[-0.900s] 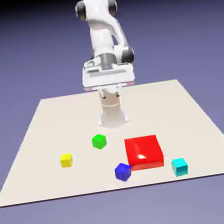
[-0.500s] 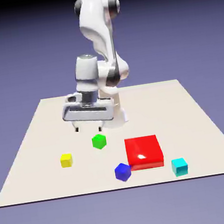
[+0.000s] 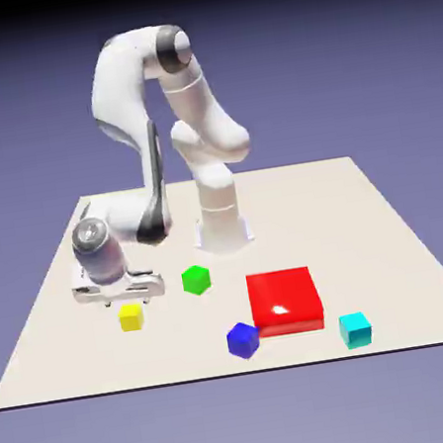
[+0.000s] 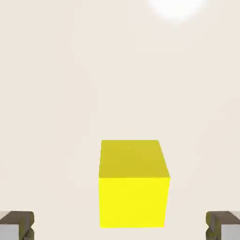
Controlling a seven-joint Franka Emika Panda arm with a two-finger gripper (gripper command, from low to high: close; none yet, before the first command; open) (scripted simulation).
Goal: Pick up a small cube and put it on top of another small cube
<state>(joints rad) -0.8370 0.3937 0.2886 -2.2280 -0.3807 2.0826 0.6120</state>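
**Desk:** Where is the yellow cube [image 3: 131, 318] in relation to the gripper [image 3: 120, 303]?

**Photographer:** In the exterior view the gripper hangs low over the table [image 3: 387, 231], directly above the yellow cube and just short of it. The cube sits flat on the table toward the exterior view's left. From the hand view the yellow cube [image 4: 134, 183] fills the lower middle, square between the two grey fingertips [image 4: 17, 225], with clear table showing on either side of it.

**Desk:** Is it gripped?

**Photographer:** No. The jaws are spread wide, one tip at each bottom corner of the hand view, neither touching the cube.

**Desk:** And the rest of the scene?

**Photographer:** A green cube [image 3: 196, 279] lies near the yellow one, toward the exterior view's right. Further right is a flat red block [image 3: 284, 300], with a blue cube [image 3: 243, 339] just beside its near left corner and a cyan cube [image 3: 356, 328] close to its near right corner.
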